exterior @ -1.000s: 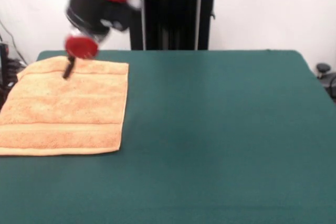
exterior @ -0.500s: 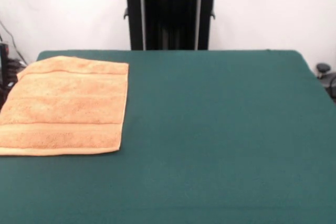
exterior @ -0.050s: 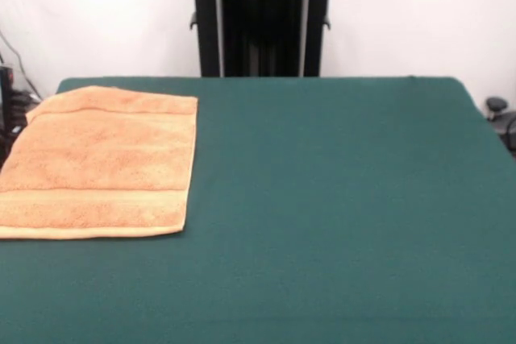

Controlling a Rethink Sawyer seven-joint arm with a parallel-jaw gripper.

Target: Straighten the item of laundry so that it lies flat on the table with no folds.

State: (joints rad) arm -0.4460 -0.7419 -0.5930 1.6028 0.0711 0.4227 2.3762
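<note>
Towel [exterior @ -0.050s: 97,163] at left of the frame, spread flat on the table [exterior @ -0.050s: 339,199]. Light orange-tan, fluffy, roughly square. Left edge cut off by the frame's left border, so that side not fully visible. Far hem near the table's upper left corner, with a woven band just inside it; second band running across near the lower hem. Right edge straight, lower right corner square, no folds or creases visible in the part that shows. Nothing resting on top of it.

Dark green table filling most of the frame, bare to the right of the towel and below it.

Black pedestal [exterior @ -0.050s: 262,18] at top centre, against a white wall. Some dark gear at far left and far right edges, too small to tell.

Gripper out of view; state of the fingers impossible to tell.
</note>
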